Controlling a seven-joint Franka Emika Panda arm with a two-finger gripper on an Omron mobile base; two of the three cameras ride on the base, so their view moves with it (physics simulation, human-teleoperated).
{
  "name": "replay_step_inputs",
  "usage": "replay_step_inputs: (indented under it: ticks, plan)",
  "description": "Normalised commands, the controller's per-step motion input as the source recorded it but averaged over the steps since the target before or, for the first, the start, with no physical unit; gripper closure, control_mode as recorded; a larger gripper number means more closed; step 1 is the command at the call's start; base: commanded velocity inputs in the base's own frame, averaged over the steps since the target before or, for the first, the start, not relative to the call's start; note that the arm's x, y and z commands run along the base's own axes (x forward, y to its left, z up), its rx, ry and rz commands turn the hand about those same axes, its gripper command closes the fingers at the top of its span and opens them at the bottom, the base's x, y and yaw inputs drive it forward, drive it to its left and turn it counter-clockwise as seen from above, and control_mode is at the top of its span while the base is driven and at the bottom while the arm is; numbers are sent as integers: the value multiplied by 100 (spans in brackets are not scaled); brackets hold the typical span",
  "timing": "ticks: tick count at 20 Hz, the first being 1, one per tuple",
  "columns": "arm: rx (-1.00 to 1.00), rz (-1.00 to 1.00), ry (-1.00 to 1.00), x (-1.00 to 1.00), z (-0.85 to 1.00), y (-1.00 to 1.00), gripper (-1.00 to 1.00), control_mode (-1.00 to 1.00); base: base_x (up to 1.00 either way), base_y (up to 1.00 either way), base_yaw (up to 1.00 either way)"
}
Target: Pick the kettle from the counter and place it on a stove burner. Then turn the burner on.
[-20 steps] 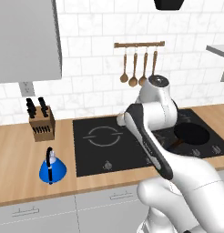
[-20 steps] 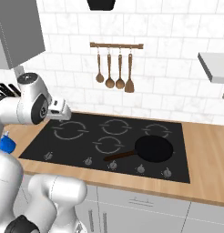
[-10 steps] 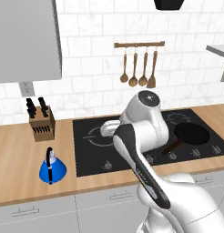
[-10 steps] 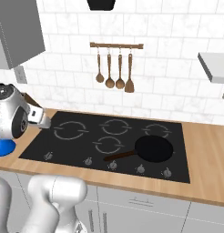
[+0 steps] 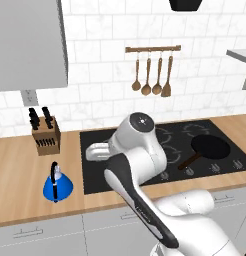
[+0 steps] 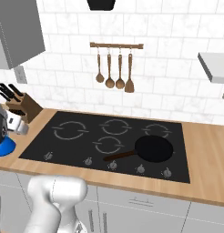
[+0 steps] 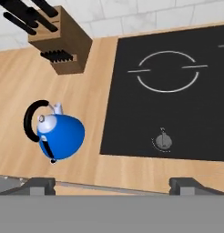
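Observation:
The blue kettle [image 7: 59, 134] stands upright on the wood counter [image 7: 13, 91], its black handle arching to the left. It also sits left of the cooktop in the left base view as the kettle [image 5: 57, 186]. In the right base view my arm partly covers the kettle [image 6: 4, 146]. My gripper [image 7: 114, 186] is open with nothing between its widely spread tips. It hangs above the counter's front edge, to the right of the kettle and apart from it. The large stove burner [image 7: 167, 71] is a grey ring on the black glass, also seen as the burner [image 6: 73, 130].
A wooden knife block [image 7: 63, 43] stands behind the kettle by the wall. A burner knob [image 7: 162, 140] sits on the cooktop's front strip. A black frying pan [image 6: 153, 149] occupies a right-hand ring. Wooden utensils [image 5: 152, 82] hang on the wall rail.
My arm has swung left across the cooktop, from above its middle to its left edge, nearer the kettle. The kettle and the pan have not moved.

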Motion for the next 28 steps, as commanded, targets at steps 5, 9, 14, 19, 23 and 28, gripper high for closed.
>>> replay_step_inputs:
  ticks: [5, 9, 14, 19, 23, 28]
  plan:
    - [0, 0, 9, -7, -7, 65, -100, -100, 0, 0, 0]
    - [0, 0, 17, 0, -8, 63, -100, -100, 0, 0, 0]
    - [0, 0, 15, 3, -12, 61, -100, -100, 0, 0, 0]
    - [0, 0, 12, 16, -21, 55, -100, -100, 0, 0, 0]
    - [0, 0, 2, 22, -27, 33, -100, -100, 0, 0, 0]
    - [0, 0, 0, 26, -34, 22, -100, -100, 0, 0, 0]
